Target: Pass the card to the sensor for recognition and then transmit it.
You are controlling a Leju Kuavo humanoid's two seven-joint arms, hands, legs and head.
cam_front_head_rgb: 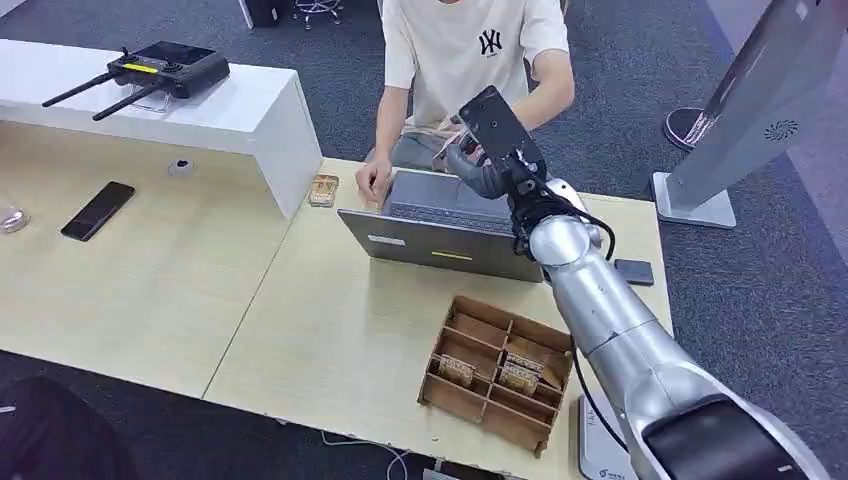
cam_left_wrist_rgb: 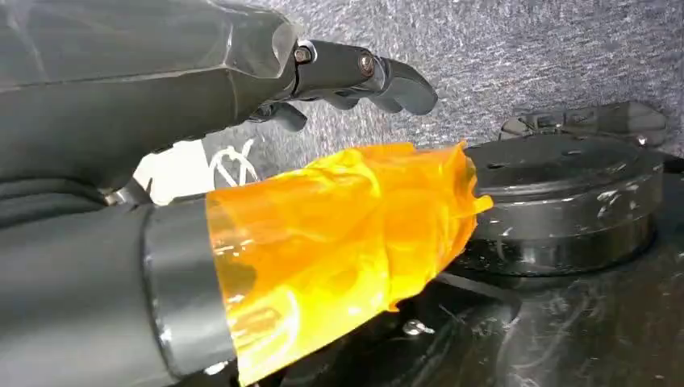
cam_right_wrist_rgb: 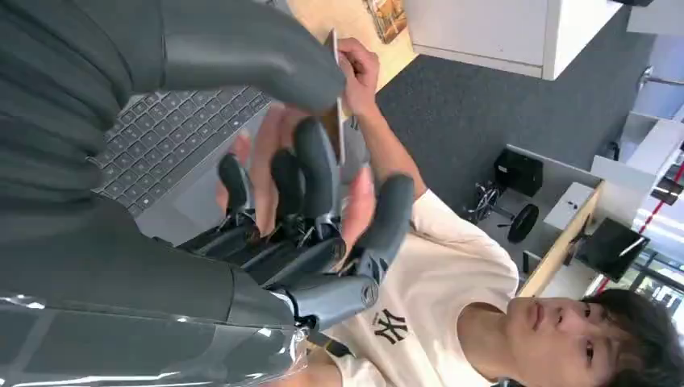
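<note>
Evidently pinched the card (cam_right_wrist_rgb: 335, 105) edge-on between thumb and fingers (cam_right_wrist_rgb: 316, 161) of the right hand (cam_front_head_rgb: 478, 165), raised over the laptop (cam_front_head_rgb: 440, 225), a person's hand (cam_right_wrist_rgb: 360, 66) touching the card's far end. Read "NY" on the person's white shirt (cam_front_head_rgb: 470, 45). Left hand (cam_left_wrist_rgb: 355, 76) curled, empty; card's face hidden.

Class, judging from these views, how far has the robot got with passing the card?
Looks done: card fetched and lifted over the grey laptop. In hand: the right hand pinches the thin pale card while the person's hand touches it. Whether the sensor read it cannot be told. Left: releasing the card.
</note>
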